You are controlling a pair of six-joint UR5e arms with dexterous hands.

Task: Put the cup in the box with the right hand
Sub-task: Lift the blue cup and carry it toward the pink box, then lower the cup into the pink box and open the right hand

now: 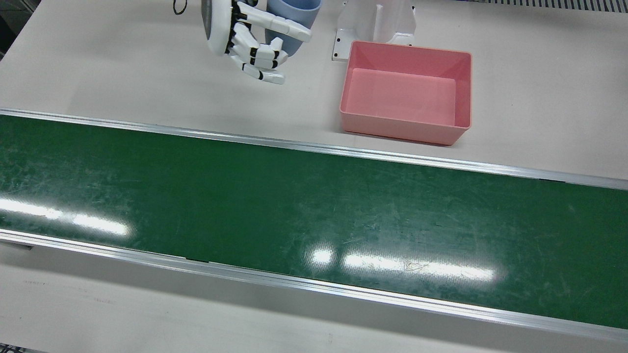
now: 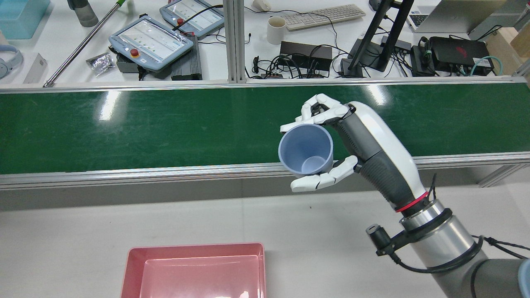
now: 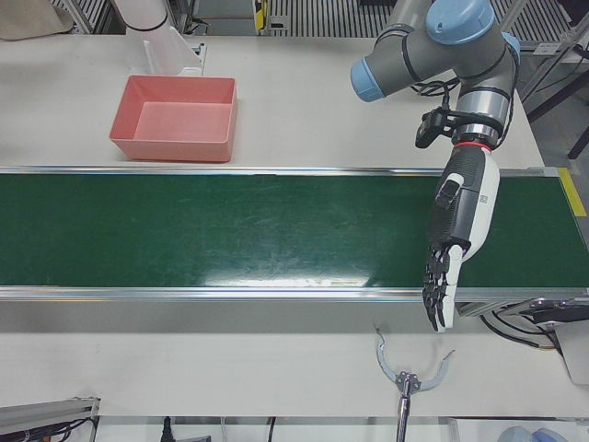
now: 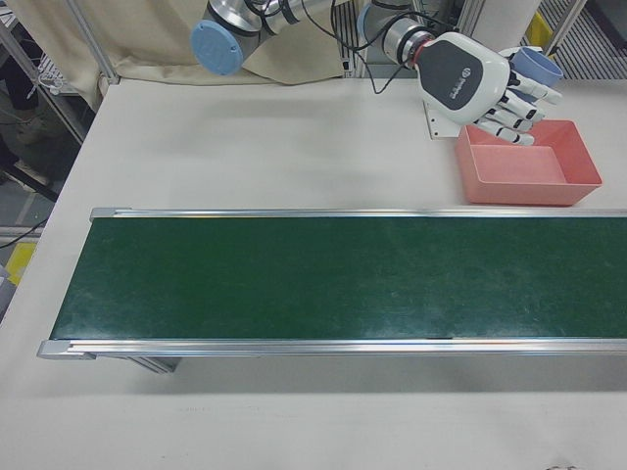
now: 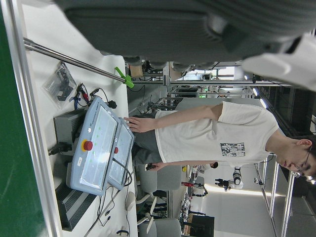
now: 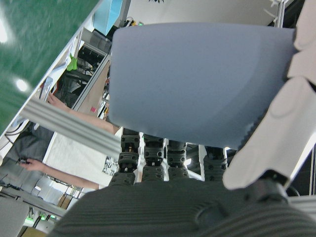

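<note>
A pale blue cup (image 2: pixel 306 149) is held off the table by my right hand (image 2: pixel 364 140), fingers above it and thumb below. It is tipped so its open mouth faces the rear camera. In the front view the cup (image 1: pixel 292 19) and right hand (image 1: pixel 245 39) sit at the top edge, left of the empty pink box (image 1: pixel 407 48) and apart from it. The box (image 2: pixel 194 247) lies low and left of the cup in the rear view. My left hand (image 3: pixel 453 235) hangs open over the belt's right end, fingers pointing out nearly level and holding nothing.
A green conveyor belt (image 1: pixel 294 206) with metal rails runs across the table between the box and the operators' side. A white bracket (image 1: pixel 375 24) stands right behind the box. A metal tool (image 3: pixel 405 378) lies on the near table. A person (image 5: pixel 212 131) stands by the teach pendants (image 2: pixel 149 41).
</note>
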